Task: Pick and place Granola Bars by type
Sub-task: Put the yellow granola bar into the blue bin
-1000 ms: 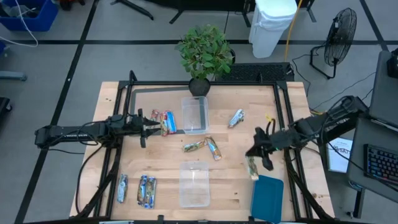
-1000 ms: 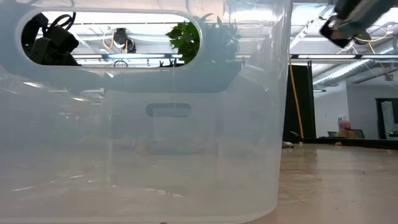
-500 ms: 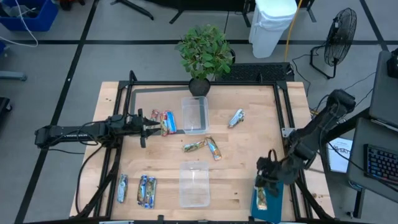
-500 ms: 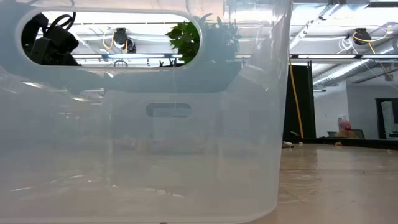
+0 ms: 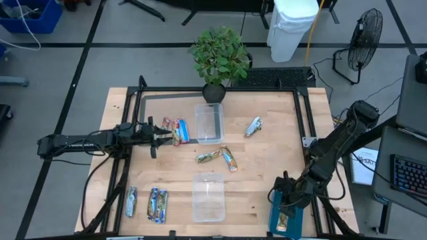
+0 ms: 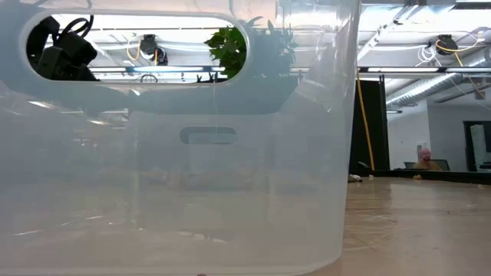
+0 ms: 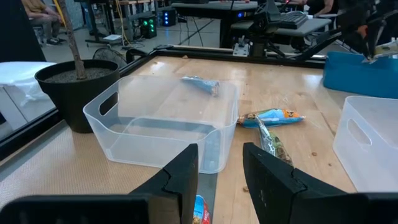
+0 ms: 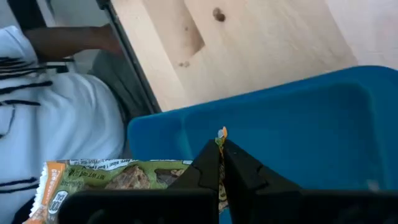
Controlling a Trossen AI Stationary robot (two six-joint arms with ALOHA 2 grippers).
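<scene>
Right gripper (image 5: 285,215) sits over the teal tray (image 5: 296,200) at the near right table corner, fingers (image 8: 214,168) pressed together pinching one end of a green-gold granola bar (image 8: 118,174); bar hangs over the tray's near part in the right wrist view, touching or not, cannot tell. Table (image 5: 267,133) is light wood. Near left: three bars side by side, one silvery-blue bar (image 5: 131,201) and a pair of blue-white bars (image 5: 157,204) just right of it. Near centre: clear tub (image 5: 208,197), between that pair and the tray; it fills most of the low view (image 6: 192,153).

Mid table: two bars just beside each other, a green-gold one (image 5: 208,157) and a blue-orange one (image 5: 229,159); both also show in the left wrist view past the far tub.

Left gripper (image 5: 159,135) is at mid-left, fingers (image 7: 186,177) spread a little with nothing between them, pointing right at the red-blue bars (image 5: 177,131) lying just beside the far tub (image 5: 208,122). Tip of one blue wrapper shows between the fingers in the left wrist view, low on the table.

Farther right, well apart from the rest: silvery teal bar (image 5: 253,126). Far edge centre: potted plant (image 5: 219,57), pot just behind the far tub.
</scene>
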